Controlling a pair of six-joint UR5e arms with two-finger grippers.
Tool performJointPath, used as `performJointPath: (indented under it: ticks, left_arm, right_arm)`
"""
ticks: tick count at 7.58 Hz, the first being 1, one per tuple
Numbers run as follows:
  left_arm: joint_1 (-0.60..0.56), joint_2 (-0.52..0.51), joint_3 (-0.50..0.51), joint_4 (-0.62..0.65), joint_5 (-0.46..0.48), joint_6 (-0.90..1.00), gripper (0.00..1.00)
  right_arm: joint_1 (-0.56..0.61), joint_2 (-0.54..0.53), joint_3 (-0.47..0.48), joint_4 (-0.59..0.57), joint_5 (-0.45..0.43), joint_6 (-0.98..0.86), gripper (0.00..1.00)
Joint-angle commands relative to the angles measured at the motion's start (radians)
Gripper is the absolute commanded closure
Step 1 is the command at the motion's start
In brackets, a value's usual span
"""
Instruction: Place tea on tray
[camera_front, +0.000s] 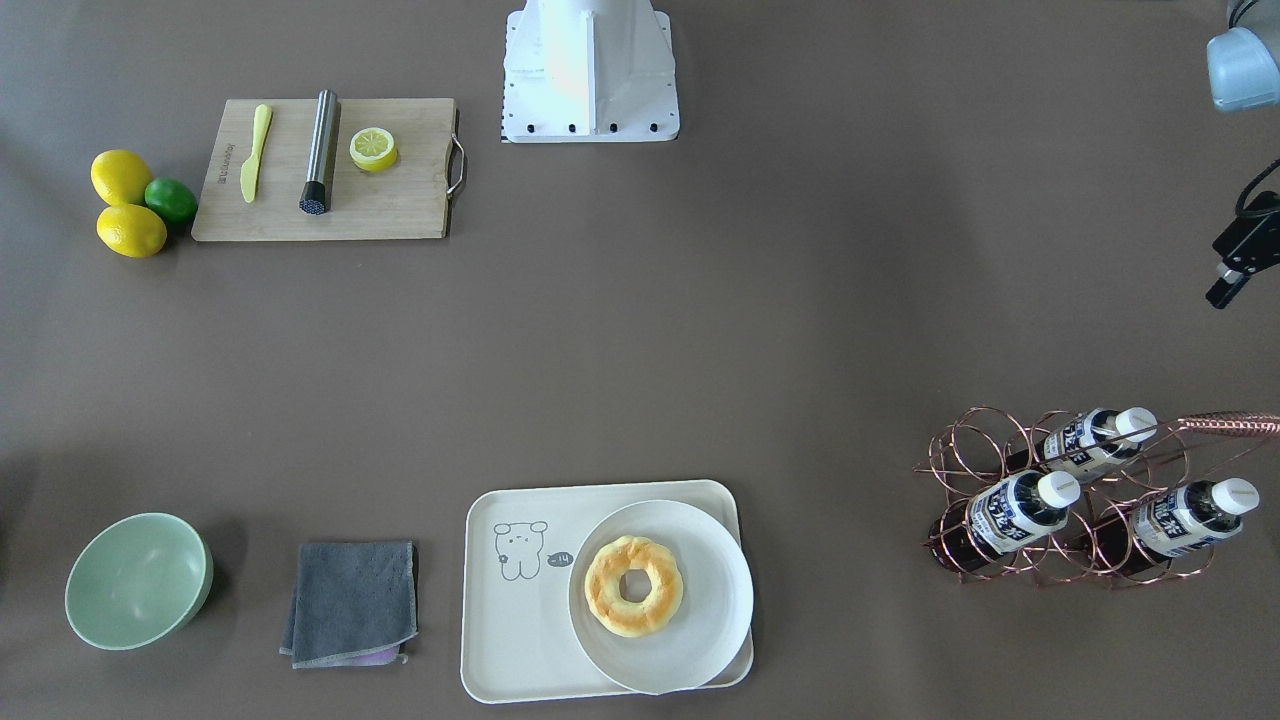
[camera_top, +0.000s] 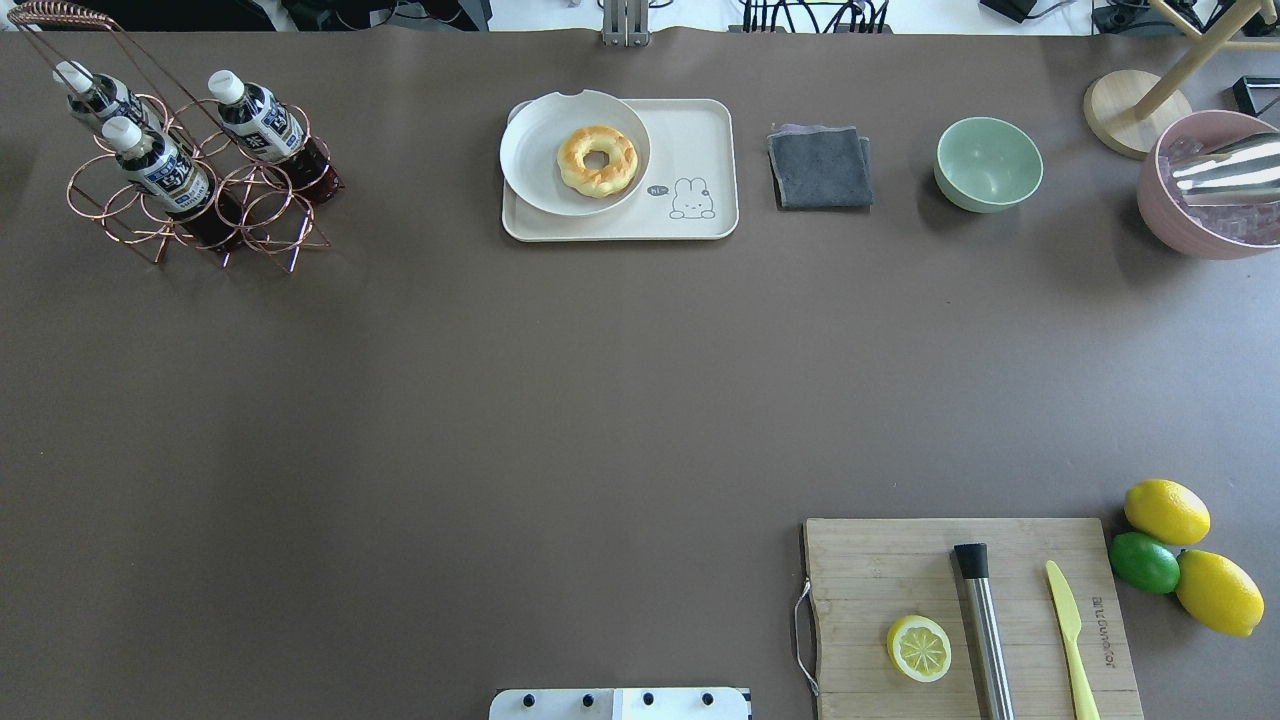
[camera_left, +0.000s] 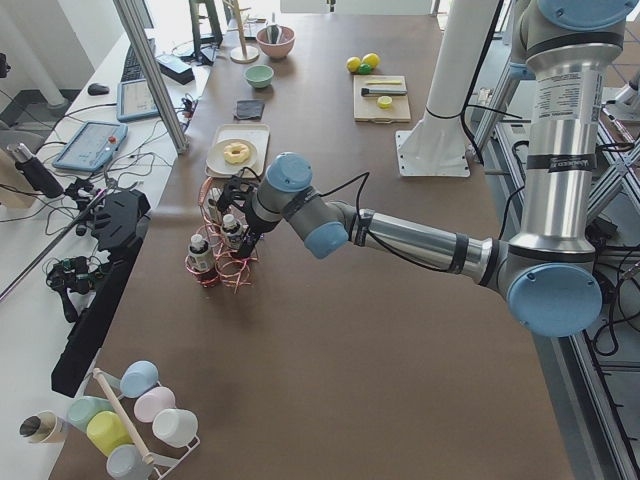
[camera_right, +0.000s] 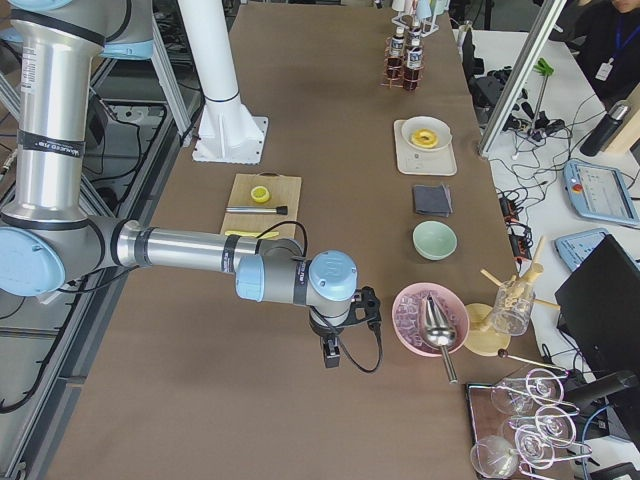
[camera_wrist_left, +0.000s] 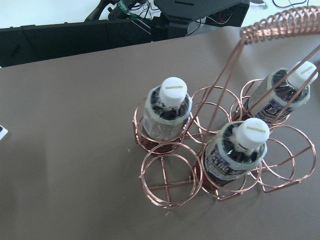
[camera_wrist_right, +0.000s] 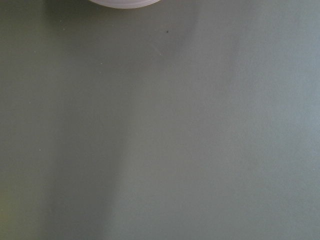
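Note:
Three tea bottles (camera_front: 1015, 510) with white caps stand in a copper wire rack (camera_front: 975, 450); they also show in the overhead view (camera_top: 155, 165) and the left wrist view (camera_wrist_left: 240, 150). The cream tray (camera_front: 510, 640) with the bear drawing holds a round white plate (camera_front: 700, 640) with a doughnut (camera_front: 633, 585). My left gripper (camera_left: 232, 195) hovers above and beside the rack; its fingers show in no close view, so I cannot tell if it is open. My right gripper (camera_right: 330, 352) hangs over bare table near a pink bowl (camera_right: 428, 318); I cannot tell its state.
A wooden cutting board (camera_front: 400, 215) carries a lemon half (camera_front: 373, 148), a steel tube (camera_front: 321, 152) and a yellow knife (camera_front: 255, 152). Lemons and a lime (camera_front: 170, 198) lie beside it. A green bowl (camera_front: 138, 580) and a grey cloth (camera_front: 352, 602) sit near the tray.

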Motion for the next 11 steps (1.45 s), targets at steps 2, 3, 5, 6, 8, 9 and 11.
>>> performJointPath:
  ticks: [2,3,5,6,8,9,11]
  left_arm:
    - [0.205,-0.070,0.008,-0.033,0.240,-0.180,0.03]
    - [0.215,-0.082,0.016,-0.030,0.248,-0.196,0.09]
    - [0.215,-0.123,0.059,-0.031,0.248,-0.203,0.22]
    - [0.215,-0.154,0.088,-0.030,0.276,-0.203,0.24]
    - [0.215,-0.196,0.130,-0.028,0.293,-0.203,0.25]
    - [0.215,-0.196,0.131,-0.028,0.293,-0.200,0.27]
    - [0.215,-0.194,0.133,-0.030,0.293,-0.200,0.34]
  right_arm:
    - [-0.009,-0.002,0.009,-0.001,0.025,-0.003,0.00]
    - [-0.009,-0.004,0.009,-0.001,0.025,-0.003,0.00]
    - [-0.009,-0.004,0.007,-0.001,0.025,-0.003,0.00]
    - [-0.009,-0.004,0.009,0.001,0.025,-0.003,0.00]
    - [-0.009,-0.002,0.009,0.001,0.025,-0.003,0.00]
    - [-0.009,-0.004,0.009,0.001,0.024,-0.003,0.00]
    - [-0.009,-0.004,0.009,0.001,0.024,-0.004,0.00]
